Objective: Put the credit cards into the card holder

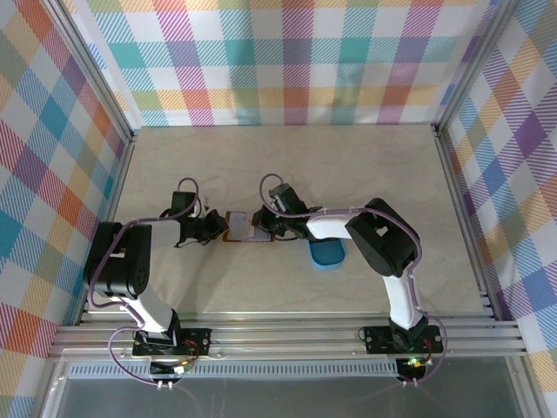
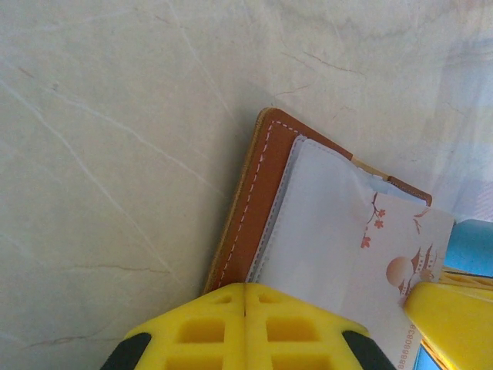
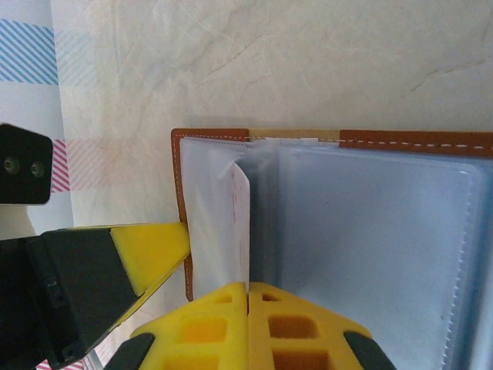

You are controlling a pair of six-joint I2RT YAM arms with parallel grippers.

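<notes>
**Observer:** Where was the card holder point(image 1: 244, 228)?

**Operator:** Mid-table point(image 1: 278, 165), lying open and flat between my two grippers; brown cover down, clear sleeves point(image 3: 370, 231) facing up; stitched brown rim point(image 2: 262, 185) showing along its left edge in the left wrist view.

**Observer:** State of your left gripper point(image 1: 215, 228)?

**Operator:** Pads pressed together, no gap at the seam point(image 2: 245, 289); it sat at the holder's left edge; from the right wrist one of its fingers point(image 3: 150, 250) was touching that edge; whether it pinched the leather or only leaned on it, I could not tell.

**Observer:** And the right gripper point(image 1: 261, 225)?

**Operator:** Pressed together too point(image 3: 248, 289), over the holder's right part; a pale card point(image 3: 239, 223) stood on edge and ran straight into the seam between the pads, so I noted it as pinched.

**Observer:** Any markings on that card?

**Operator:** From the left wrist the card point(image 2: 385, 262) showed a reddish print, blossoms and a pagoda; part of it sat under a clear sleeve, the rest stuck out toward my right fingers point(image 2: 447, 308).

**Observer:** Anything else nearby?

**Operator:** A blue tray point(image 1: 328, 254), just right of the holder and slightly nearer, partly under my right arm; its corner point(image 2: 474, 247) showed beyond the card.
</notes>
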